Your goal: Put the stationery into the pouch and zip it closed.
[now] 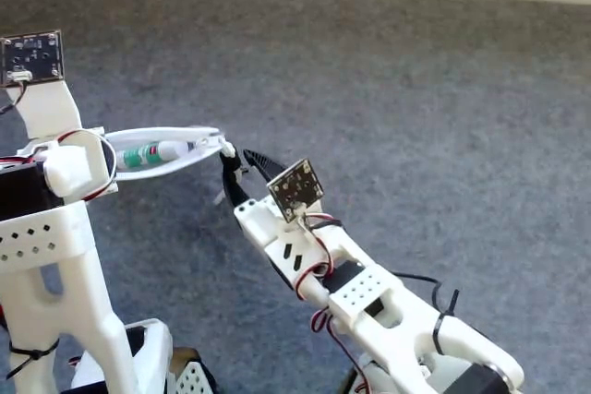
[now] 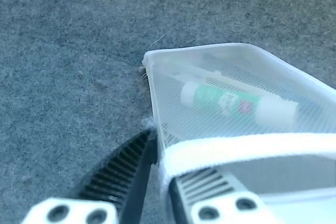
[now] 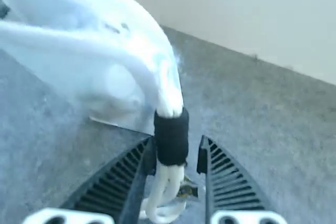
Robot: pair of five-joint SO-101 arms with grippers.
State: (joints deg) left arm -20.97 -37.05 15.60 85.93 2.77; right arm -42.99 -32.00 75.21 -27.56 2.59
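The pouch, with a glue stick inside, stretches left to right between the tools. The left tool clamps its left end. The right tool, narrowly parted, straddles the zip pull at the right end.

Log: you have 1 translucent white mesh pouch at 9 o'clock above the table, long axis running 9 to 3. 1 glue stick, green label and white ends, lies lengthwise inside it. The zip pull, a white cord with a black band, sits at the pouch's 3 o'clock end.
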